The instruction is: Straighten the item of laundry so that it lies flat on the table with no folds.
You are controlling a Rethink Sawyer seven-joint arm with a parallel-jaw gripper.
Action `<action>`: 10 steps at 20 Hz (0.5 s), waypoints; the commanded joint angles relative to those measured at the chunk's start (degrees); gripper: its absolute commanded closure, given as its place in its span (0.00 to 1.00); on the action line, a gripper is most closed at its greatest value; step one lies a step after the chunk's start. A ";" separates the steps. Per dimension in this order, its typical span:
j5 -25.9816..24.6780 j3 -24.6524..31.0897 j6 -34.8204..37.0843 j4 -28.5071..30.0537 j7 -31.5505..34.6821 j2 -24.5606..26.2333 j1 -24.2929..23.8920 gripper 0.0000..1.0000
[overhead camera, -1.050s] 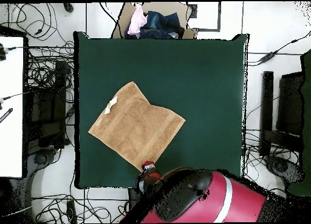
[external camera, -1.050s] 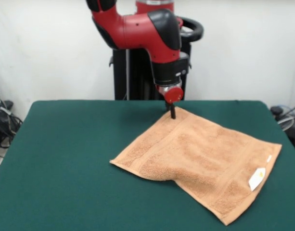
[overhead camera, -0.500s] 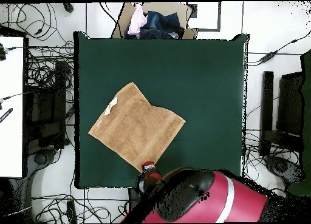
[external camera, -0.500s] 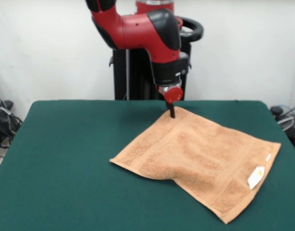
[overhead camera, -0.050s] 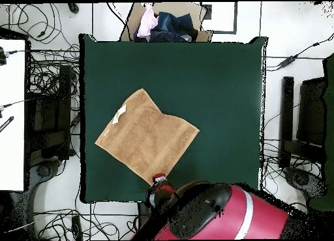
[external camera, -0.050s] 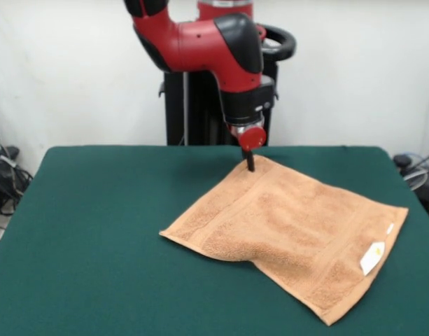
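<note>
While its black tips hover over the far corner of the peach-orange terry towel point(external camera, -0.050s: 292, 237), the red-and-black arm's gripper point(external camera, -0.050s: 250, 163) hides whether it is parted or closed. Spread diagonally, the towel lies on the dark green felt table point(external camera, -0.050s: 95, 245), near edge buckled, before a white wall point(external camera, -0.050s: 67, 70).

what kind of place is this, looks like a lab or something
Most likely a robotics lab or test room. A red and black robot arm stands at a green cloth-covered table holding just one towel, loose cables sprawl over the floor around it, and a box of spare clothes sits at the table's edge.
</note>
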 commanded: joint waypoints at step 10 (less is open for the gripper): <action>11.72 5.28 18.18 -8.68 1.35 1.99 2.98 1.00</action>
